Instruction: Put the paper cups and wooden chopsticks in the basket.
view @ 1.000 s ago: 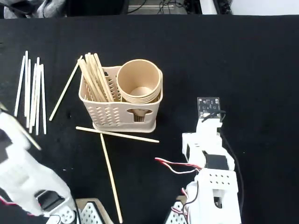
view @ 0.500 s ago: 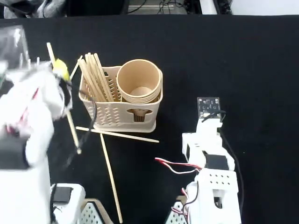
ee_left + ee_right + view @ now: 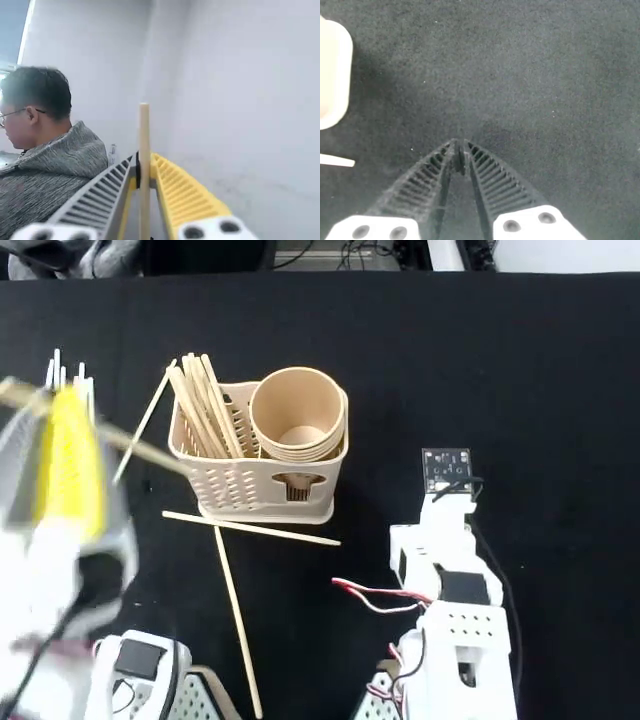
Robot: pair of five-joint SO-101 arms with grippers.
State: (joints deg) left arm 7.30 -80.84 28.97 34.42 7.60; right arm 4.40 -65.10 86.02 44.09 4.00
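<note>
1. The left gripper (image 3: pixel 144 164) is clamping one wooden chopstick (image 3: pixel 144 131), holding it raised beside the basket (image 3: pixel 240 486).
2. It is probably needing tipping upright over the basket's chopstick side before release.
3. The right gripper (image 3: pixel 457 150) is resting closed, empty.

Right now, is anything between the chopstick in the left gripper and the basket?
Nothing visible does. The left gripper holds the chopstick above the table, its end near the basket. A bundle already stands in one compartment, cups in the other.

Stacked paper cups (image 3: pixel 298 415), chopsticks (image 3: pixel 205 405) in basket (image 3: pixel 240 485)
</note>
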